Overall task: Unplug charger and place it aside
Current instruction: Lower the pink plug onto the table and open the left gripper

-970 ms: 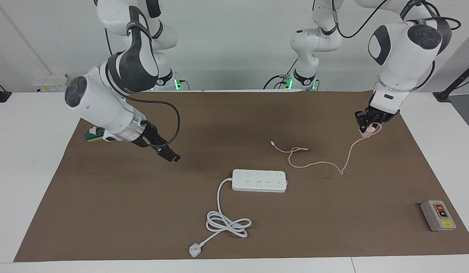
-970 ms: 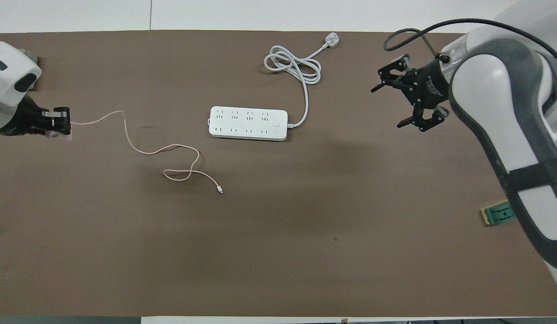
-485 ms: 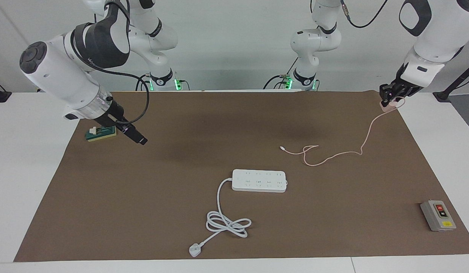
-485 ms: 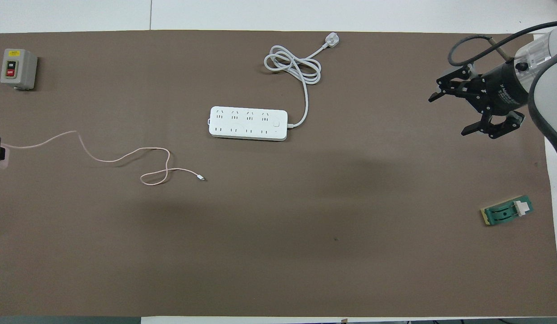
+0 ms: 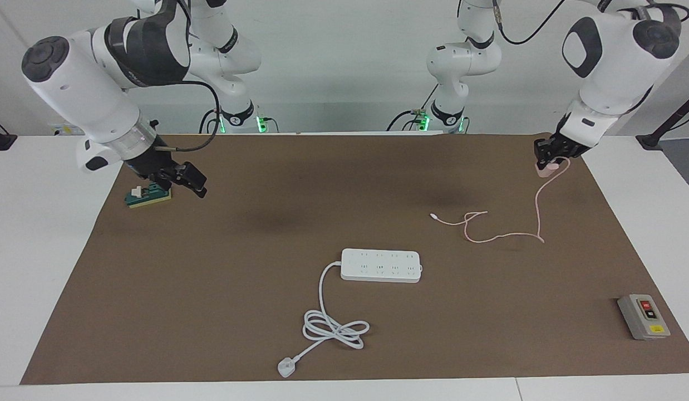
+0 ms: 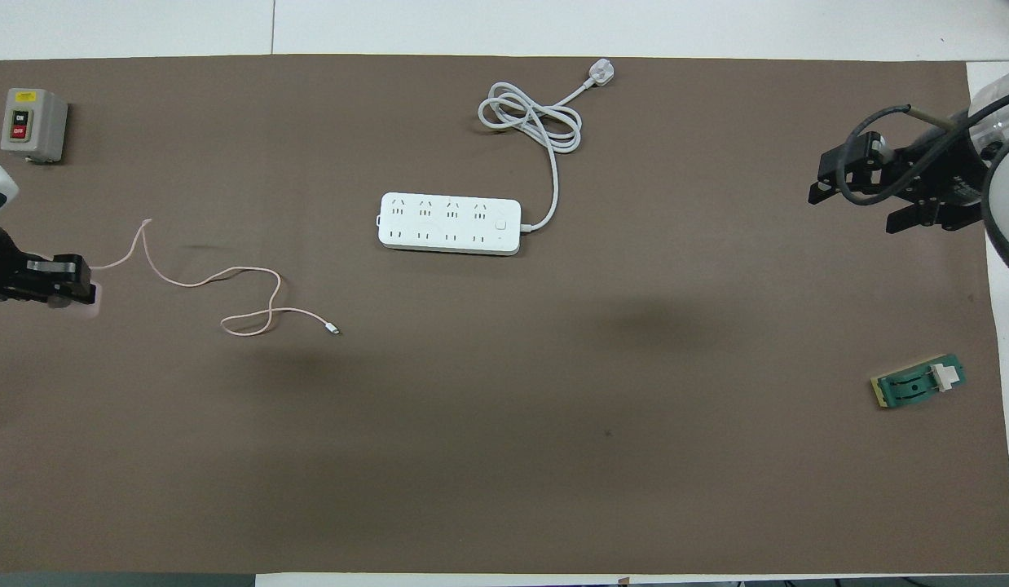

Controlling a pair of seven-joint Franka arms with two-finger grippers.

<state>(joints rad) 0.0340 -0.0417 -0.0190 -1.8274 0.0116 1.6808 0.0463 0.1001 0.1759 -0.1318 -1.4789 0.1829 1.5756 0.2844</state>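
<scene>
Fingers of left gripper (image 5: 546,161) clenched on charger (image 5: 547,168) body | light, rigid cube; limp cable (image 5: 503,228) trails | right gripper (image 5: 184,181) spread, waiting above bench (image 5: 344,345)

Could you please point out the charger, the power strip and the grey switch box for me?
charger (image 5: 546,169): facing view, on the pink cube showing below the left gripper (image 5: 546,159).
power strip (image 6: 449,223): overhead view, middle of its socket face.
grey switch box (image 6: 32,125): overhead view, on its top face beside the buttons.

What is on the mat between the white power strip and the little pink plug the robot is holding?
Only the thin pink cable, looping from the charger in the left gripper toward the power strip. The overhead view shows it best.
</scene>
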